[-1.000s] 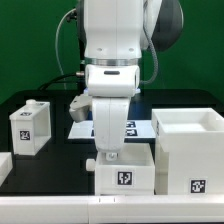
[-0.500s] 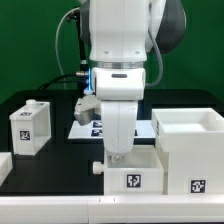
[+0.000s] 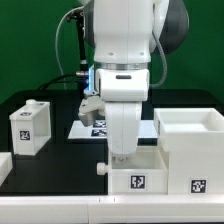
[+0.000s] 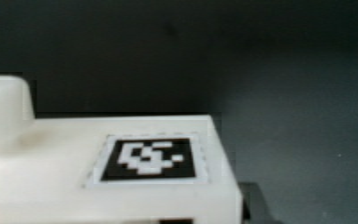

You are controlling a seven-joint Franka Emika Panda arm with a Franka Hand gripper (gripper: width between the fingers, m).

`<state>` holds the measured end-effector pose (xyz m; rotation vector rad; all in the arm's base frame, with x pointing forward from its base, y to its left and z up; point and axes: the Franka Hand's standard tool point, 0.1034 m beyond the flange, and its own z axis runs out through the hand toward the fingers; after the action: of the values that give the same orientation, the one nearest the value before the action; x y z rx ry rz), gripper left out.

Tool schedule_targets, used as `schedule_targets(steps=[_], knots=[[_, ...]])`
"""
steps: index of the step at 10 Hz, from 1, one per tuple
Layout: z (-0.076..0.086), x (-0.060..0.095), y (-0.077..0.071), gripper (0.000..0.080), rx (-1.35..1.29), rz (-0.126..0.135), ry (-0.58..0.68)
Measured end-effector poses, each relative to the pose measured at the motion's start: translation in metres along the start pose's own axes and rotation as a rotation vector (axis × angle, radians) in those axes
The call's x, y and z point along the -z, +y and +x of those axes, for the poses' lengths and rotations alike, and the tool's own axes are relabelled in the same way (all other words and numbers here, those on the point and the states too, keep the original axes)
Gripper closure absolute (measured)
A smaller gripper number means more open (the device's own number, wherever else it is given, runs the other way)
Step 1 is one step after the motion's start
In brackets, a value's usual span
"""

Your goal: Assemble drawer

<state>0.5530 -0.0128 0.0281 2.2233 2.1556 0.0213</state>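
The drawer [image 3: 136,173], a low white tray with a square tag on its front face, stands on the black table near the front edge. My gripper [image 3: 120,156] reaches down onto its wall on the exterior view's left and is shut on it. The taller white casing [image 3: 190,150] stands just to the exterior view's right of the drawer, almost touching it. In the wrist view the drawer's tagged white face [image 4: 153,160] fills the lower part. My fingertips barely show there.
A small white block with a tag [image 3: 30,126] stands at the exterior view's left. Another white part [image 3: 4,166] is cut off at the left edge. The marker board [image 3: 92,128] lies behind the arm.
My gripper and the drawer have moved together toward the exterior view's right, closing the gap to the casing. The casing and the small block have not moved.
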Motion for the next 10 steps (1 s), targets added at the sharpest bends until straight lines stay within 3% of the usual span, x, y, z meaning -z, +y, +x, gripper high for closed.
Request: schedule_targets(steps=[10], knots=[[0.0085, -0.0025, -0.0002, 0.0761, -0.05, 0.002, -0.004]])
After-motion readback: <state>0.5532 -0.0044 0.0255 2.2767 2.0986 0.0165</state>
